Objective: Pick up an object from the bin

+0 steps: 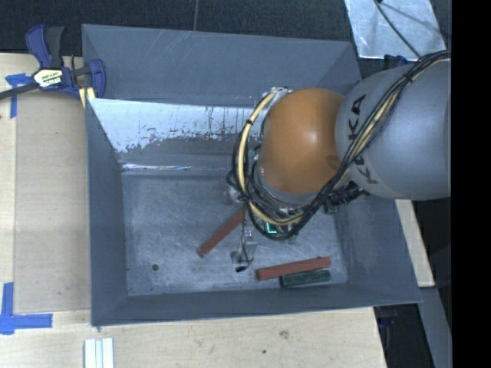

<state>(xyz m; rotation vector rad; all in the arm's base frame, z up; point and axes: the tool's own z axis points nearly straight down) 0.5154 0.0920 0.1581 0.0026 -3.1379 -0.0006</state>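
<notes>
Claw (243, 257) low in bin (107, 221); stick (220, 237) just left; red bar (293, 268) right; grip state impossible to tell.

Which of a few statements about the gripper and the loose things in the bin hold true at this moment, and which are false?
1. The gripper is over the floor of the bin, between a brown stick and a reddish-brown bar. True.
2. The brown stick lies tilted, left of the gripper. True.
3. The reddish-brown bar lies in the bin's far left corner. False: it lies near the front wall, right of the gripper.
4. The dark green thing rests on the stick. False: it lies right beside the bar, on its front side, away from the stick.
</notes>
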